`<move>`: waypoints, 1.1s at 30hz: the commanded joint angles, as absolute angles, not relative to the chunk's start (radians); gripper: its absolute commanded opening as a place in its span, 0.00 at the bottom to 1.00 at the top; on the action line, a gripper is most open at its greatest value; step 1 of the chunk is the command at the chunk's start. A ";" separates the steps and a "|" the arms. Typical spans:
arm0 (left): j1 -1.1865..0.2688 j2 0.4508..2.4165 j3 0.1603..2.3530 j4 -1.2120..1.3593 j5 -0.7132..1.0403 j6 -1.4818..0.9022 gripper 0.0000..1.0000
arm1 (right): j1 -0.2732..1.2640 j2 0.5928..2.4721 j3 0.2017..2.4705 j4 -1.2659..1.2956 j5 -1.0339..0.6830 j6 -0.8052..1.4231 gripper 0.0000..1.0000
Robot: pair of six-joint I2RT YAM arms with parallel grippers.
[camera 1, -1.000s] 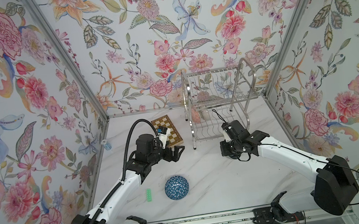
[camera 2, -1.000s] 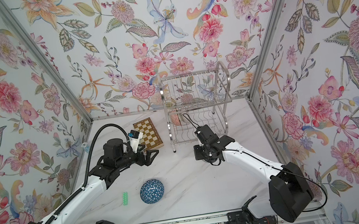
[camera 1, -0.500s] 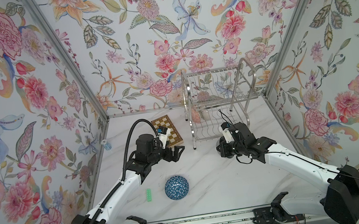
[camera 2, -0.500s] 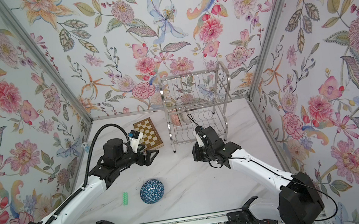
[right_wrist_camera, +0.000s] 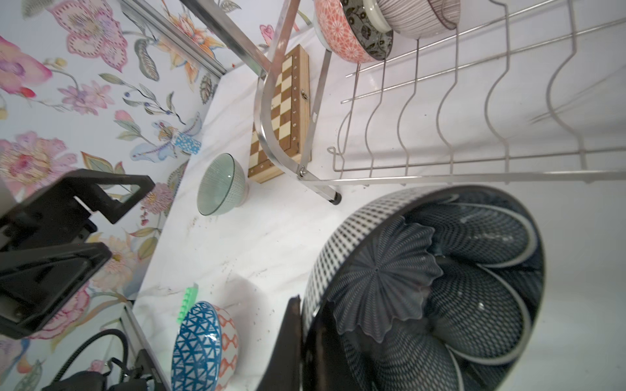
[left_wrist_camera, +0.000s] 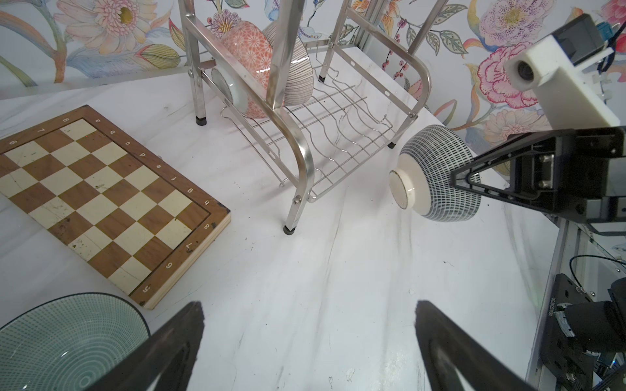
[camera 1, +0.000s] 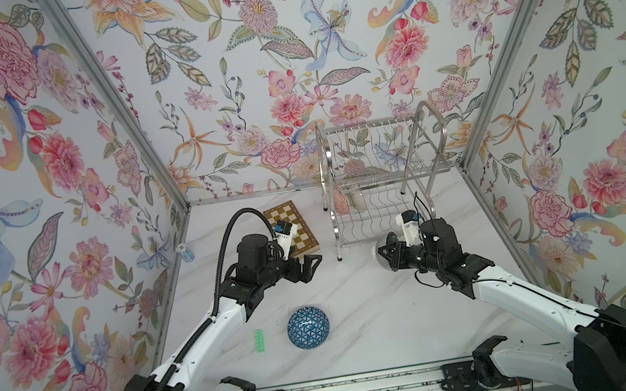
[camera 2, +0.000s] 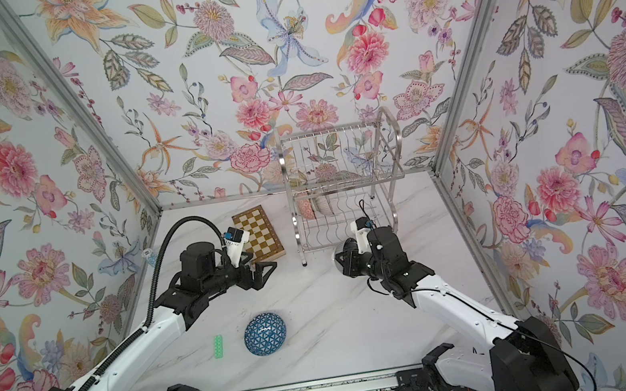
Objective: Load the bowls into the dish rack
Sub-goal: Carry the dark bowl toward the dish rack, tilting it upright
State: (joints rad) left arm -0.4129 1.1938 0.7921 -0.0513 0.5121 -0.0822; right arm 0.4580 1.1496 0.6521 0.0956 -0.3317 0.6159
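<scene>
My right gripper [camera 1: 389,254] [right_wrist_camera: 306,315] is shut on the rim of the black-and-white floral bowl [camera 1: 382,248] [camera 2: 342,255] [right_wrist_camera: 440,287]. It holds the bowl on its side just off the middle of the dish rack's front. Two bowls stand on the rack's lower shelf, one red-latticed [left_wrist_camera: 250,57] [right_wrist_camera: 342,30] and one striped [left_wrist_camera: 299,81]. The blue triangle bowl [camera 1: 308,327] [camera 2: 264,334] [right_wrist_camera: 200,345] sits on the table near the front. The mint green bowl [left_wrist_camera: 67,342] [right_wrist_camera: 220,184] lies under my left arm. My left gripper [camera 1: 311,266] [left_wrist_camera: 308,311] hangs open and holds nothing.
A brown-and-white chessboard [camera 1: 293,229] [left_wrist_camera: 111,199] lies left of the rack. A small green brick [camera 1: 259,340] rests beside the blue bowl. A small blue-and-white stack [camera 1: 185,252] stands by the left wall. Floral walls close in three sides.
My right gripper has risen a little with the bowl and turned, so the bowl now shows at its tip. The left arm has not moved.
</scene>
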 commanded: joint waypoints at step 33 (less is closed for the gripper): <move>-0.425 1.141 0.753 -0.042 0.461 -0.009 0.99 | 0.355 1.356 0.606 0.880 -0.537 1.026 0.00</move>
